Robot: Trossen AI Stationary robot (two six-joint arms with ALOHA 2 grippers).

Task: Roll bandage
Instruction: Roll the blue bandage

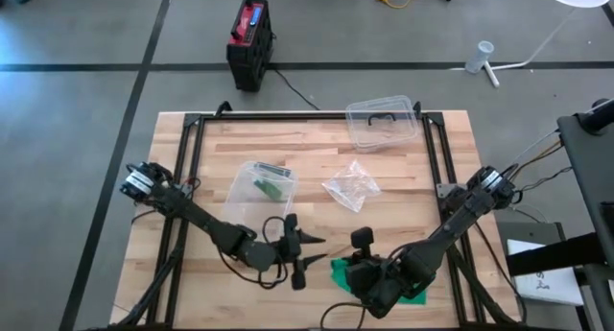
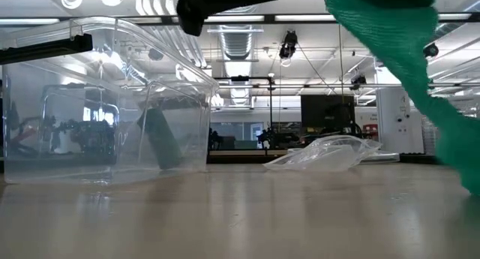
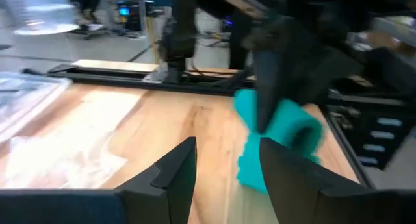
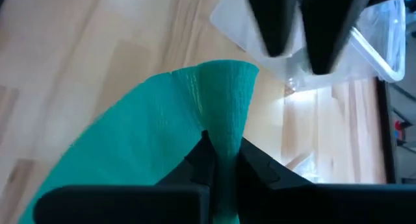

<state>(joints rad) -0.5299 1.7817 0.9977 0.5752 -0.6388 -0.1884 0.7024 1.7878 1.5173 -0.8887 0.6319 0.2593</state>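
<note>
Green bandage — seemingly part-rolled, pinched upright, tail trailing

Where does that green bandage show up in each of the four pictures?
High view: green bandage, bottom centre, under the right arm.
Low view: upper right, hanging.
Left wrist view: right of centre.
Right wrist view: centre, pinched.
Shared landmark: clear plastic container.

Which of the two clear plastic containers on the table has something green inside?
The clear container nearer the left gripper, mid-table, holds something green. The other container, at the table's far edge, shows no green inside.
</note>
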